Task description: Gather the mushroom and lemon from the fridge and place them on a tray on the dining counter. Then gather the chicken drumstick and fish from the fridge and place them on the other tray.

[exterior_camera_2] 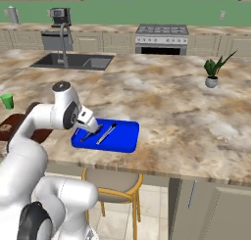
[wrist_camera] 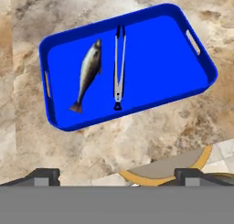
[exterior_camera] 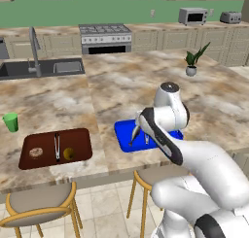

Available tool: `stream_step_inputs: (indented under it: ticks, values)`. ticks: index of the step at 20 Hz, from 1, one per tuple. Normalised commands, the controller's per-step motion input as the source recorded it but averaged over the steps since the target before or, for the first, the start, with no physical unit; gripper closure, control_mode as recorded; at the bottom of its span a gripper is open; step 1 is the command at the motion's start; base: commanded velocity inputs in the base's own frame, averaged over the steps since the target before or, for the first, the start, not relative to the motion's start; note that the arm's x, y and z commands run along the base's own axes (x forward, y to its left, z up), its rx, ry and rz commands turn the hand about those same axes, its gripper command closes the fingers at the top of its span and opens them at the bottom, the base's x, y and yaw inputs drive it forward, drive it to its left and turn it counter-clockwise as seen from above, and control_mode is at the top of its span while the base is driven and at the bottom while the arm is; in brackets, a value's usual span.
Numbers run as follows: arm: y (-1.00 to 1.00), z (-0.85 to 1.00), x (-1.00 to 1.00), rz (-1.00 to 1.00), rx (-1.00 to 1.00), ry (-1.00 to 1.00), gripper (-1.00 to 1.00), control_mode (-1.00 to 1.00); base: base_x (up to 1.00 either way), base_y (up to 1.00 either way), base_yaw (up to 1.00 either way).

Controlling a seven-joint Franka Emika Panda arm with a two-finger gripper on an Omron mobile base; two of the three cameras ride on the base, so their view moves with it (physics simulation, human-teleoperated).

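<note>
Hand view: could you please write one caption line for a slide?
Fish and tongs lie side by side, apart, in the blue tray on the marble counter; open tool above.

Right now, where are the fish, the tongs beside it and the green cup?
fish [wrist_camera: 89,72], hand view, middle of its body.
tongs [wrist_camera: 119,65], hand view, along the metal arms.
green cup [exterior_camera: 10,122], left base view, its side wall.

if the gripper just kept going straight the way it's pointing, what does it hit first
Most likely the blue tray, near the tongs lying in it beside the fish. The open gripper looks down at it from above; exact depth is unclear.
</note>
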Motion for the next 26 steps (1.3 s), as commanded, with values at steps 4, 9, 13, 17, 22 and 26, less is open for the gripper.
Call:
stream_step_inputs:
  ticks: [4, 9, 13, 17, 22, 26]
  values:
    - [-0.08, 0.23, -0.99, 0.06, 0.00, -0.17, -1.00, -1.00, 0.00, 0.00, 0.00]
    - [-0.05, 0.32, -0.90, 0.05, 0.00, -0.22, -1.00, -1.00, 0.00, 0.00, 0.00]
    - [-0.01, 0.30, -0.89, 0.03, 0.00, -0.19, -1.00, -1.00, 0.00, 0.00, 0.00]
    - [0.00, 0.05, -0.71, 0.01, 0.00, -0.11, -1.00, -1.00, 0.00, 0.00, 0.00]
    - [0.00, -0.01, -0.04, 0.00, 0.00, 0.01, -1.00, -1.00, 0.00, 0.00, 0.00]
    - [0.00, 0.00, 0.00, 0.00, 0.00, 0.00, -1.00, -1.00, 0.00, 0.00, 0.00]
